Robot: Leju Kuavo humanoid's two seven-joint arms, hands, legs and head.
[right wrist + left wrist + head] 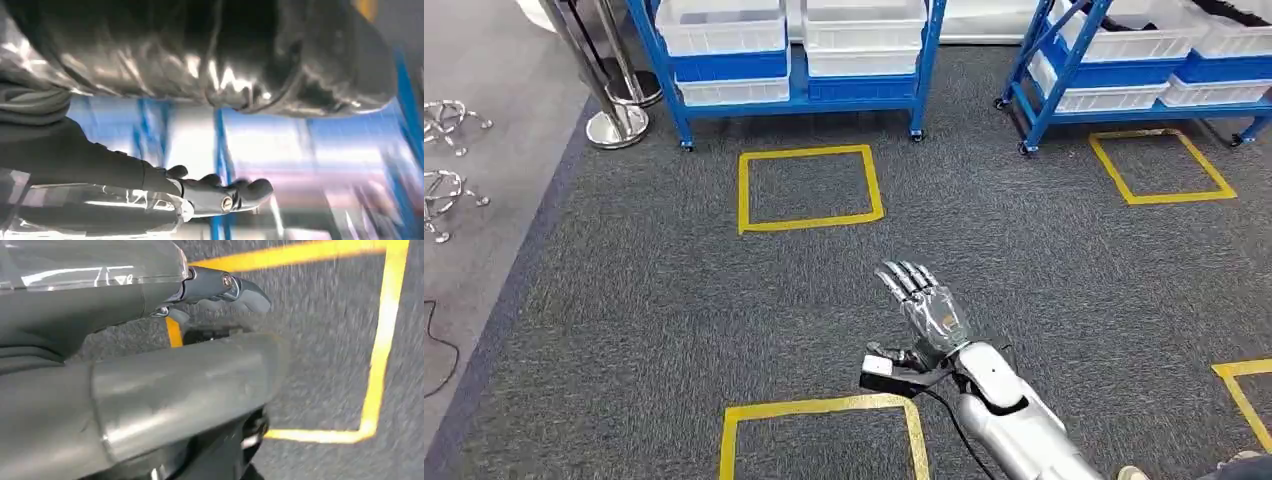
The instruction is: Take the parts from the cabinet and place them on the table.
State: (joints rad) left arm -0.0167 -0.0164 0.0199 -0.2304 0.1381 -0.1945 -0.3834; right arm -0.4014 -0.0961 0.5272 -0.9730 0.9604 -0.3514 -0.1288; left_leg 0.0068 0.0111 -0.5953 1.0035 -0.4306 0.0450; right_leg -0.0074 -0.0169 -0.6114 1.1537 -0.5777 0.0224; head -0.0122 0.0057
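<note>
Right hand [929, 305]: raised over grey carpet [674, 300], fingers extended and apart, holding nothing, touching nothing; left hand [220, 287]: fingers part-visible over carpet, nothing seen in them, open or closed cannot be told; blue cabinet [799, 95]: well ahead of right hand, shelves carrying white bins [724, 30]; parts inside not discernible; yellow floor square [809, 188]: between right hand and cabinet; second blue cabinet [1124, 70]: ahead to right.

Two blue cabinets [799, 95] [1124, 70] hold white bins [724, 30] on their shelves, standing on grey carpet.
</note>
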